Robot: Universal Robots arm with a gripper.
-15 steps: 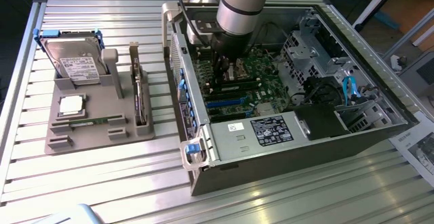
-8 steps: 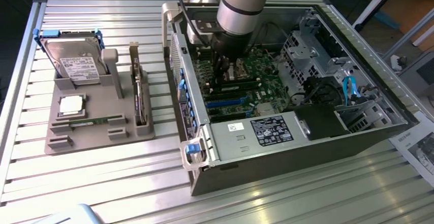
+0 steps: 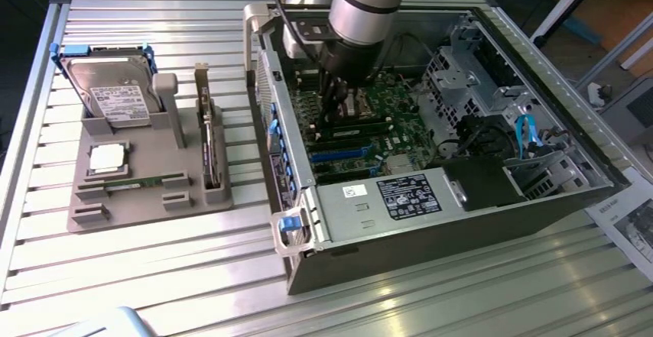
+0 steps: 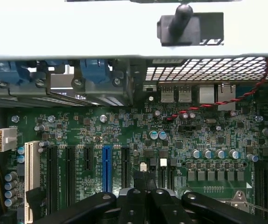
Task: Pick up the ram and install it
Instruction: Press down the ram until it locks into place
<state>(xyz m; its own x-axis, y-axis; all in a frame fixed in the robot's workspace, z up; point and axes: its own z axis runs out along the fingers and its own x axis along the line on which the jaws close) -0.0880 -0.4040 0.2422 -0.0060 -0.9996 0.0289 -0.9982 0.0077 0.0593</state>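
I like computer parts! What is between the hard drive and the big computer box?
In the exterior view, a dark card stands on edge in the gray holder, between the hard drive and the open computer case.

One computer case [image 3: 429, 199], one hard drive [image 3: 115, 92], one gray holder [image 3: 153, 176]

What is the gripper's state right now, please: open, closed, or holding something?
Gripper: closed, down inside the computer case over the motherboard; it holds nothing.
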